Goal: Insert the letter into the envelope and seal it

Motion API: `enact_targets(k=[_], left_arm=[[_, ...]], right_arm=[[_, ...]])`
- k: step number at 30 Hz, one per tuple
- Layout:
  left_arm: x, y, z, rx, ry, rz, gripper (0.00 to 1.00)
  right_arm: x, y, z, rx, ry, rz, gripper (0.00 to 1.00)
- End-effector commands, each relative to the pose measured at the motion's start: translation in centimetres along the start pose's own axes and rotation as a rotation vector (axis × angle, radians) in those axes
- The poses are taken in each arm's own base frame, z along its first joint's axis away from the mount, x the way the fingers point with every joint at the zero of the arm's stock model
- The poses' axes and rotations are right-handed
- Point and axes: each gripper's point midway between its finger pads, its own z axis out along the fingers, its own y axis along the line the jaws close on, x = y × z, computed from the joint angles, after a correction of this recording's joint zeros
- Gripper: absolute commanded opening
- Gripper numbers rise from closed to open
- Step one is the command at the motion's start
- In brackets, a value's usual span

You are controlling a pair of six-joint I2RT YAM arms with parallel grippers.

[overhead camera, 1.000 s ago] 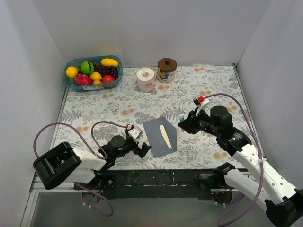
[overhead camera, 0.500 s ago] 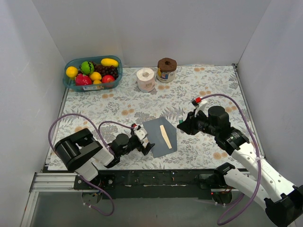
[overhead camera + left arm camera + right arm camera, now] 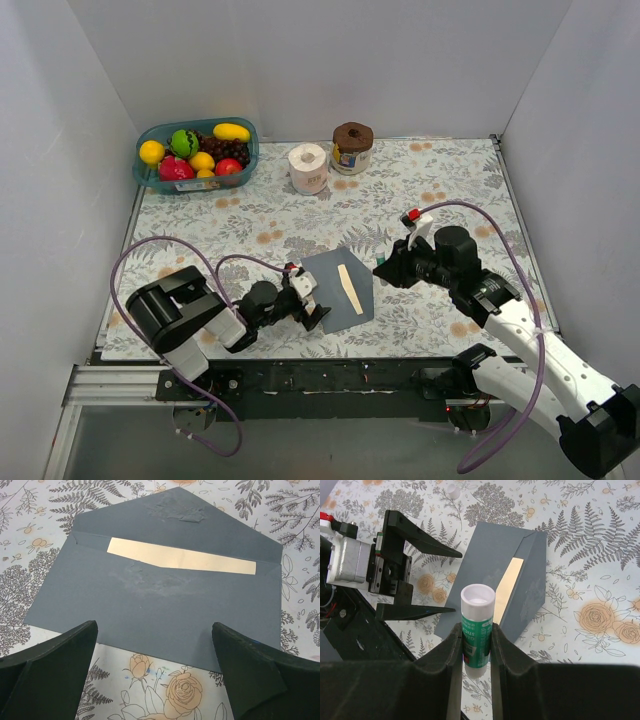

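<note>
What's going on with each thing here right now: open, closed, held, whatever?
envelope, lying flat, flap open.
letter, tucked inside the envelope, one strip showing.
glue stick, uncapped, held upright.
left gripper, open, empty, at the envelope's edge.
right gripper, shut on the glue stick.

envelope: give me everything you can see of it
The envelope is dark slate-grey matte paper, lying on the floral table cover near the front edge. Its pointed flap is open, and a cream-tan strip of the letter shows in the mouth. Scuffed, smeared patches mark the flap tip and the body. No seal is visible. The open left claw flanks its nearer long edge; contact is unclear.
</note>
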Motion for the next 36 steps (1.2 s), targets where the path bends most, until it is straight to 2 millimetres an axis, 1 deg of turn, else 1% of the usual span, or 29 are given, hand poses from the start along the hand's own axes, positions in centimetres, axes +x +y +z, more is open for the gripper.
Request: enact_targets(k=[1,4,6,9,10,14,15,17,19,20,21,22,23,25,27,28,31,32,34,35,36], left_arm=[[0.6,-0.2,0.7,0.016,0.040,0.018,0.98],[1.5,-0.4,1.1,0.019,0.073,-0.013,0.98],[1.8,-0.6,1.2,0.023,0.078,-0.043,0.98],[2.7,-1.1,1.3,0.029,0.102,-0.073,0.98],[3.2,-1.3,1.2,0.023,0.118,-0.074,0.98],[4.2,-1.5,1.1,-0.002,0.135,-0.090,0.98],[4.3,-1.5,1.1,-0.007,0.137,-0.094,0.98],[4.6,-1.6,1.0,-0.012,0.139,-0.107,0.98],[4.8,-1.7,0.9,-0.013,0.140,-0.118,0.98],[4.9,-1.7,0.8,-0.013,0.140,-0.121,0.98],[5.1,-1.7,0.8,-0.015,0.145,-0.124,0.98],[5.3,-1.8,0.8,-0.015,0.148,-0.131,0.98],[5.3,-1.7,0.8,-0.017,0.145,-0.134,0.98],[5.7,-2.0,0.7,-0.011,0.155,-0.141,0.98],[5.9,-2.1,0.6,-0.007,0.155,-0.149,0.98],[5.9,-2.1,0.7,-0.005,0.153,-0.152,0.98],[6.0,-2.3,0.7,0.001,0.158,-0.156,0.98],[6.1,-2.3,0.7,0.004,0.162,-0.158,0.98],[6.2,-2.4,0.8,0.004,0.166,-0.161,0.98],[6.3,-2.4,0.8,0.006,0.172,-0.162,0.98],[6.4,-2.4,0.9,0.009,0.173,-0.162,0.98]], right_arm=[[-0.8,0.6,0.6,-0.040,-0.041,-0.008,0.01],[-0.9,0.6,0.7,-0.045,-0.037,-0.007,0.01],[-1.0,0.6,0.8,-0.045,-0.037,-0.008,0.01],[-1.1,0.6,0.8,-0.044,-0.042,-0.011,0.01],[-1.0,0.6,0.8,-0.044,-0.043,-0.012,0.01],[-0.6,0.4,1.0,-0.041,-0.038,-0.005,0.01],[-0.7,0.3,1.1,-0.037,-0.046,-0.003,0.01],[0.0,-0.2,1.4,-0.023,-0.041,0.013,0.01],[-0.6,-0.5,1.7,-0.011,-0.083,0.008,0.01],[0.2,-1.0,2.0,0.002,-0.082,0.017,0.01],[0.4,-1.3,2.2,0.011,-0.086,0.027,0.01],[-0.3,-1.3,2.5,0.005,-0.125,0.016,0.01],[0.4,-1.6,2.8,0.012,-0.118,0.021,0.01],[0.2,-1.9,3.3,0.010,-0.140,0.020,0.01],[0.8,-1.9,3.7,-0.003,-0.135,0.023,0.01],[0.5,-1.7,4.0,-0.017,-0.153,0.015,0.01],[1.1,-1.8,4.5,-0.037,-0.156,0.012,0.01],[0.7,-1.6,4.6,-0.050,-0.179,0.002,0.01],[1.0,-1.7,5.0,-0.057,-0.180,-0.005,0.01],[0.6,-1.5,5.1,-0.069,-0.201,-0.019,0.01],[0.7,-1.5,5.3,-0.075,-0.203,-0.030,0.01]])
